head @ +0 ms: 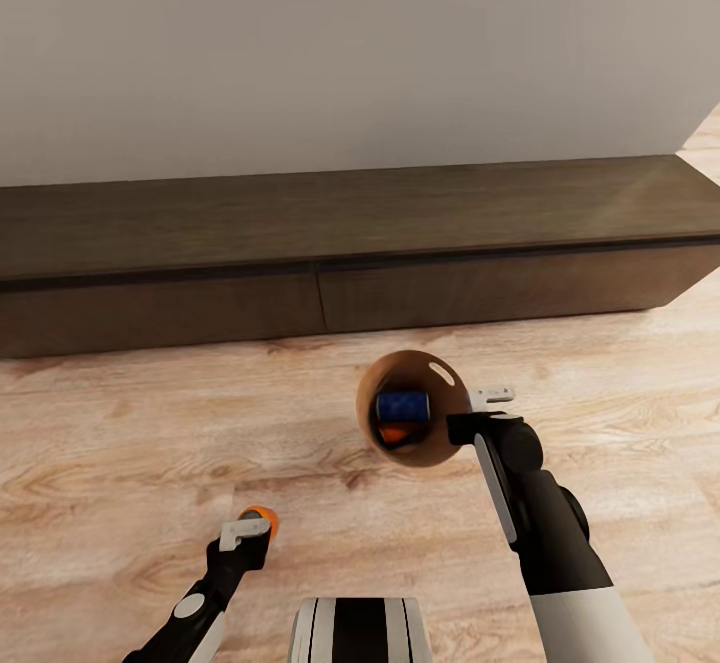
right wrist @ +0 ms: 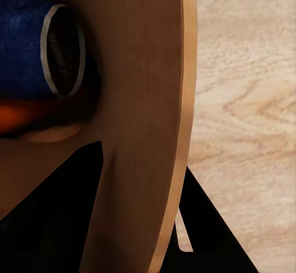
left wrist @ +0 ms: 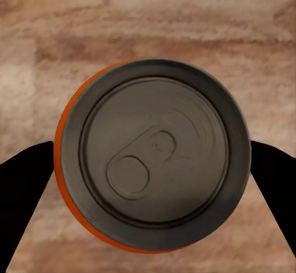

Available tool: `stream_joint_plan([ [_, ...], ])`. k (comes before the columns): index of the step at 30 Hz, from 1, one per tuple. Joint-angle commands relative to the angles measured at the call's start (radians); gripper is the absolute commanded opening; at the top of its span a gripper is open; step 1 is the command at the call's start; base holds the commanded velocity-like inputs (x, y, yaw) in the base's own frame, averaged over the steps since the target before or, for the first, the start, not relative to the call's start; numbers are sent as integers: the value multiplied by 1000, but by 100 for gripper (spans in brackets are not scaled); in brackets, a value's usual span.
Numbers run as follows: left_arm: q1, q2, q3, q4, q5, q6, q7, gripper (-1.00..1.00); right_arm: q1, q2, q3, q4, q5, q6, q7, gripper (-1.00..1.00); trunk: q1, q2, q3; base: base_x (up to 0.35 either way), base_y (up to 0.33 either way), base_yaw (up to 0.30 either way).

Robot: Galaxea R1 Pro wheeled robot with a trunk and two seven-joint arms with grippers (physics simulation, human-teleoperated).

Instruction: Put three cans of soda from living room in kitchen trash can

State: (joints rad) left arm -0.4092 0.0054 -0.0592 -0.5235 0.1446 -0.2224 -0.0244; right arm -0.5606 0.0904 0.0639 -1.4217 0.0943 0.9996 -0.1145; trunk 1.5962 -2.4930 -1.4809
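At the lower left of the head view the left gripper (head: 247, 531) is closed around an orange can (head: 263, 517), fingers on either side of its body, silver top (left wrist: 154, 155) facing the wrist camera; a light, stiff cylinder with slick sides, so it is probably best squeezed across the middle; right of centre the right gripper (head: 480, 413) pinches the rim of the bin (head: 440, 443), one finger inside and one out, holding it tilted above the floor (head: 120, 443); inside lie a blue can (head: 402, 405) and another orange one (head: 394, 433), loose and likely to roll; beyond stretches a long dark cabinet (head: 350, 243) against a pale wall (head: 350, 43)
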Motion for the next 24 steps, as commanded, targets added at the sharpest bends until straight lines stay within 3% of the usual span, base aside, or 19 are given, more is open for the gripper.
stream_joint_plan([
  [1,0,0,1,0,0,0,1,-100,0,0,1,0,-11,-1,1,-100,0,0,0,0,0,0],
  [17,0,-1,0,-1,0,0,1,-100,0,0,2,0,-11,-1,1,-100,0,0,0,0,0,0],
  [24,0,-1,-1,0,0,1,1,-100,0,0,2,0,-11,-1,1,-100,-27,49,22,0,0,0],
])
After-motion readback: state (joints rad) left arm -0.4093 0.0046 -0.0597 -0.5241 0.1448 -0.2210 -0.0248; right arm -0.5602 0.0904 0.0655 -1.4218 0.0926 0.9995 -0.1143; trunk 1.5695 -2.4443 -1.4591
